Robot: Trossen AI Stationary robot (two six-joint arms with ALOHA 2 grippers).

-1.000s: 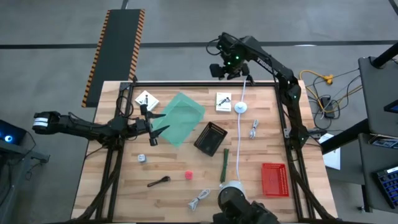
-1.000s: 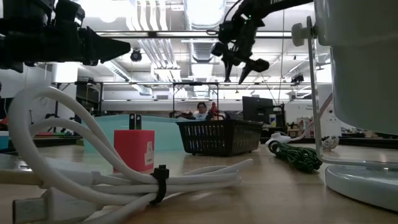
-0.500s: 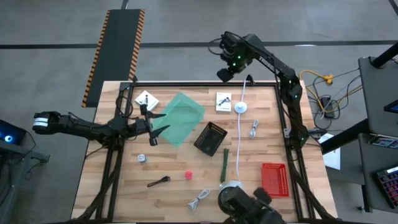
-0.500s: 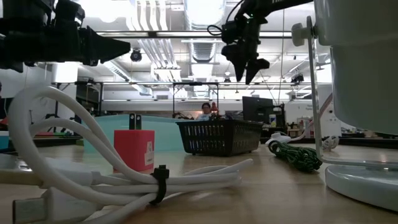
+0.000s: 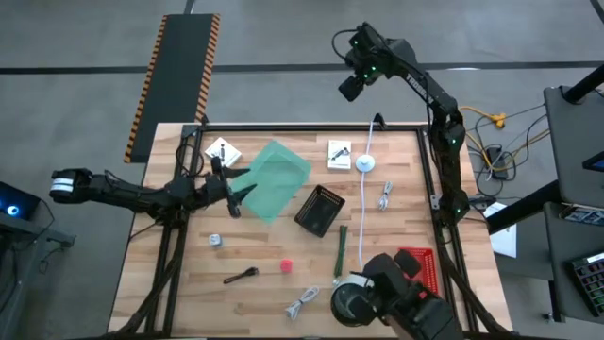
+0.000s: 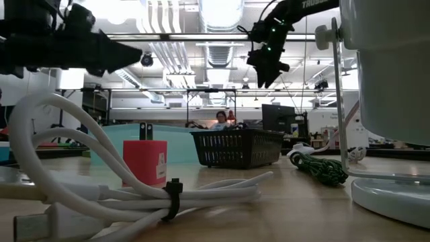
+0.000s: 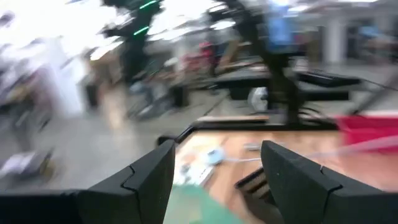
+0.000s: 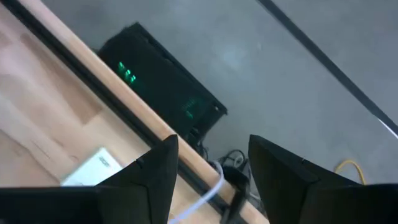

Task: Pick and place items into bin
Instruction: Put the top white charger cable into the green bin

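My left gripper [image 5: 236,192] hangs open above the table's left part, at the left edge of a teal sheet [image 5: 276,175]. My right gripper [image 5: 347,90] is open and raised beyond the table's far edge. On the wood lie two white cards [image 5: 222,151] [image 5: 340,153], two coiled cables [image 5: 385,195] [image 5: 302,304], a dark green stick [image 5: 341,250], a brown utensil [image 5: 241,276], a pink block [image 5: 286,266] and a small metal piece [image 5: 216,240]. A black mesh bin [image 5: 319,210] stands mid-table, beside the sheet.
A long white cord with a round puck [image 5: 365,162] runs from the far edge down to a round grey bowl [image 5: 347,300]. A red basket [image 5: 415,272] sits at the near right. A dark bulky shape [image 5: 415,307] overlaps the near edge.
My right gripper has risen and drawn back from the table's far edge toward the right, turning as it went, and has stayed open. The dark shape at the near edge has moved rightward, farther into view.
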